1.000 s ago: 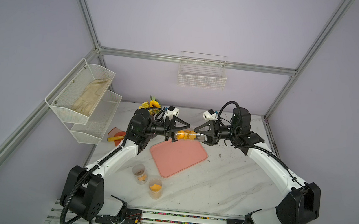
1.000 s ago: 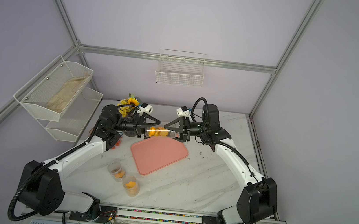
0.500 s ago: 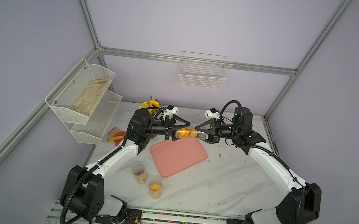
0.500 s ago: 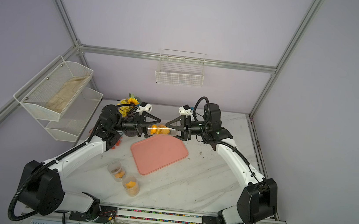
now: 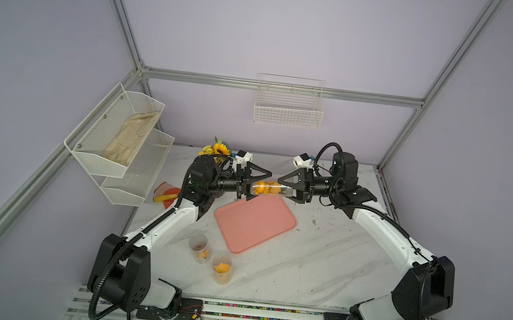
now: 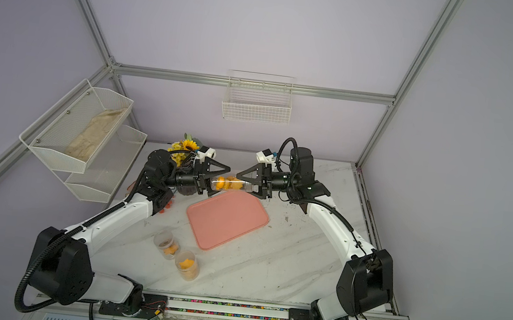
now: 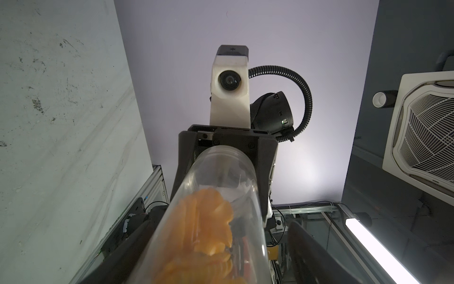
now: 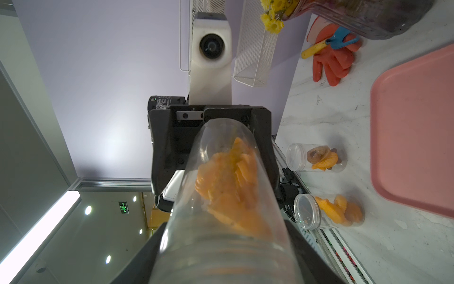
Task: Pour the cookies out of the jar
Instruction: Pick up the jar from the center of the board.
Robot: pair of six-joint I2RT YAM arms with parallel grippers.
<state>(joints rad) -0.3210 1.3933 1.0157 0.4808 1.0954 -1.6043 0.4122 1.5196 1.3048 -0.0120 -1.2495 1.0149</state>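
— How did the jaws stand?
— The right gripper (image 5: 287,190) was clamped on the jar (image 5: 273,189) at its threaded end. The left gripper (image 5: 258,185) sat loose around the base, a gap on 1 side.
— And the cookies (image 5: 261,188)?
— Inside, bunched at the left end. The jar hung level above the pink tray (image 5: 254,223), at its far edge.
— Around it?
— 2 small clear jars (image 5: 199,248) stood near the tray's front corner, on a marble table (image 5: 318,266) with lilac walls (image 5: 295,40).
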